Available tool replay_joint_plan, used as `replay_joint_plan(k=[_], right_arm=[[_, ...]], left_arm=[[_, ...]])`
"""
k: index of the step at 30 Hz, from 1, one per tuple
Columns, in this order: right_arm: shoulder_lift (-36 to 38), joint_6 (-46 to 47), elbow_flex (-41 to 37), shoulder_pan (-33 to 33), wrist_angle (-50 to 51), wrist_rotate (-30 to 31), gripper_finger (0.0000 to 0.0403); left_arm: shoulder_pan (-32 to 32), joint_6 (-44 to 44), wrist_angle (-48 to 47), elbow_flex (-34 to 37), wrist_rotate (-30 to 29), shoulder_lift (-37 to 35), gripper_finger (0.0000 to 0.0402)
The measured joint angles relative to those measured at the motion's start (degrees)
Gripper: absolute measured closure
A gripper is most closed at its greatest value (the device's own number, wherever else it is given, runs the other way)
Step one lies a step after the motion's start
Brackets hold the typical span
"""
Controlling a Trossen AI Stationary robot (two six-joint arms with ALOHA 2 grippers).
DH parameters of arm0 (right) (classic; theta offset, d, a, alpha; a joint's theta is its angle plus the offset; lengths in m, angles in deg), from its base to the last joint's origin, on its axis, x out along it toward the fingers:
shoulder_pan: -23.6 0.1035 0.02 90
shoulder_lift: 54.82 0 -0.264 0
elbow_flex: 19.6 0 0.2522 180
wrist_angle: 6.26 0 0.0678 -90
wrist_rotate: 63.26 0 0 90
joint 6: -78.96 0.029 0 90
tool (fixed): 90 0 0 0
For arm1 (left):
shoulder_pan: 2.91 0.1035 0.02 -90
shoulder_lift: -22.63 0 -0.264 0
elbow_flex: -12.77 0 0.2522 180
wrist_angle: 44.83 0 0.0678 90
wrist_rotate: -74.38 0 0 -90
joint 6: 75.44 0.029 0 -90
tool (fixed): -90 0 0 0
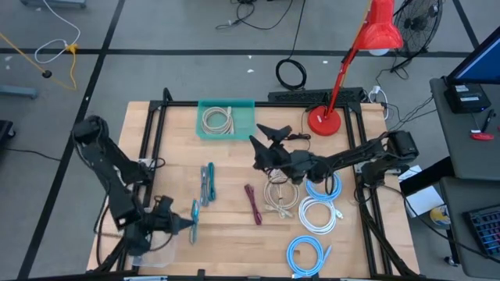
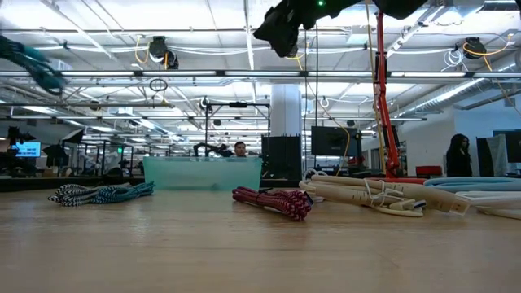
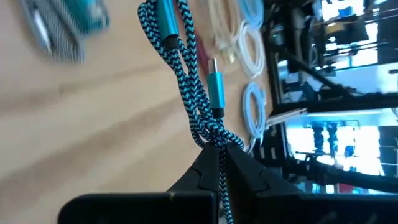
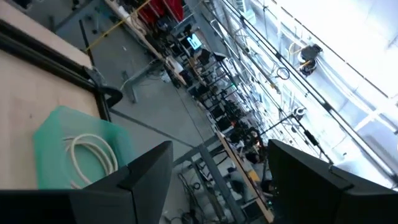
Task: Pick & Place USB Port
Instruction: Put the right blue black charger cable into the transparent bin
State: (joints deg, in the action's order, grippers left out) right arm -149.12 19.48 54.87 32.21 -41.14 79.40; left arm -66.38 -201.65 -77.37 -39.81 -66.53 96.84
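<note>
**On the workbench: one cable binned, one in hand, the rest waiting**

Near the front left corner of the wooden table, the left gripper hangs above the surface with its jaws pressed together, pinching a teal braided USB cable. The left wrist view shows the bundle dangling from the fingertips, one metal plug hanging free; it is clear of the table.

Item, placed: a cream cable coil lies inside the green bin at the back of the table. This is the only cable seen in the bin, so the sorting appears to be at an early stage.

Item, in transit: the teal braided USB cable, held well apart from the bin. Carrying it to the clear tub at the front left and letting go is judged to be the step in hand.

Items, outstanding on the table:
- a second teal braided cable, left of centre;
- a maroon braided cable, near the middle;
- a beige cable bundle, just beside the maroon one;
- white and pale blue coils to the right;
- a blue coil near the front edge.

Right gripper: raised over the middle of the table, between the bin and the beige bundle, jaws spread and holding nothing. Its wrist view looks past the bin toward the room.

Also present: a red desk lamp at the back right.
</note>
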Motion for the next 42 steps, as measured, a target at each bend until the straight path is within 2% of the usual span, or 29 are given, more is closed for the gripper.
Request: replay_joint_plan(k=[3, 6, 10, 12, 15, 21, 29, 36, 42], right_arm=[[1.9, 2.7, -1.8, -0.8, -0.5, -4.0, 0.0151], [3.0, 4.8, -3.2, -0.8, -0.2, -6.7, 0.0151], [4.3, 4.6, -4.2, -0.8, -0.5, -6.5, 0.0151], [4.4, 4.5, -4.6, -1.0, -0.5, -6.5, 0.0151], [4.6, 4.4, -5.0, -1.1, -0.4, -6.3, 0.0151], [4.7, 4.7, -5.3, -1.0, -0.4, -6.5, 0.0151], [4.7, 5.9, -5.3, -1.0, -1.1, -8.5, 0.0151], [4.7, 7.6, -5.3, -1.0, -0.9, -8.7, 0.0151], [4.6, 7.9, -5.3, -0.9, -0.3, -7.8, 0.0151]], left_arm=[[-1.6, -7.4, -17.4, -8.5, 6.0, 2.3, 0.0396], [-2.0, -9.2, -33.9, -19.5, 11.5, 4.0, 0.0396], [-1.7, -9.3, -43.3, -30.3, 13.9, 7.9, 0.0396], [-1.0, -9.5, -44.4, -32.8, 18.9, 9.8, 0.0396], [-0.9, -10.8, -44.3, -33.0, 25.4, 12.3, 0.0396], [-2.8, -11.1, -47.1, -33.0, 27.3, 15.6, 0.0396], [-4.0, -13.0, -54.0, -33.0, 34.4, 15.9, 0.0396], [-4.0, -13.4, -53.9, -31.8, 35.1, 15.9, 0.0395], [-4.1, -12.9, -46.9, -26.7, 36.5, 15.9, 0.0396]])
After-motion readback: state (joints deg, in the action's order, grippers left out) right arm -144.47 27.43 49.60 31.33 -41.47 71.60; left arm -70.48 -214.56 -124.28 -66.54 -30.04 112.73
